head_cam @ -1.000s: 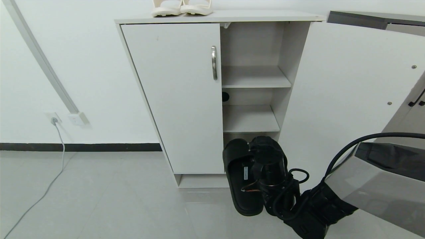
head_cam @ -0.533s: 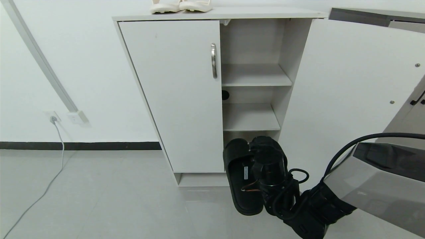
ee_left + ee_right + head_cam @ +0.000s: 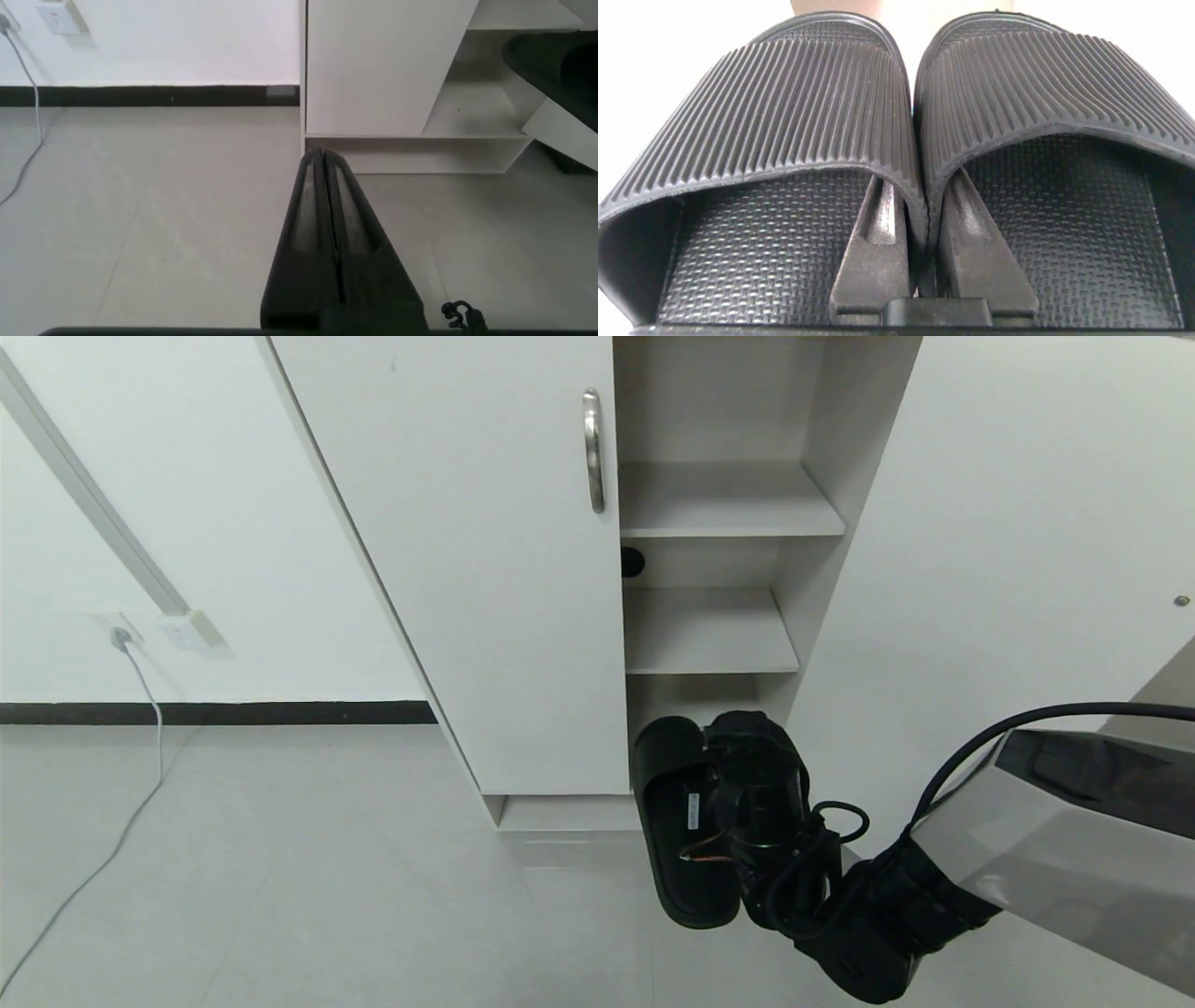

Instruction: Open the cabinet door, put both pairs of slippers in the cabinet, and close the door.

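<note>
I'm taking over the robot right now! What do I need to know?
Left tool: shut, empty, above the floor.
Right tool: shut on the black slippers, pinching their inner sides together.
Slippers: toes at the mouth of the bottom compartment of the cabinet, heels out over the floor.
Done: right door open.
Left: push the black pair in, let go, put in the other pair, close the door.

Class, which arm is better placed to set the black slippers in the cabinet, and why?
Right. Its jaws clamp both slippers at the cabinet's open bottom compartment; the left jaws are shut, empty, over the floor.
</note>
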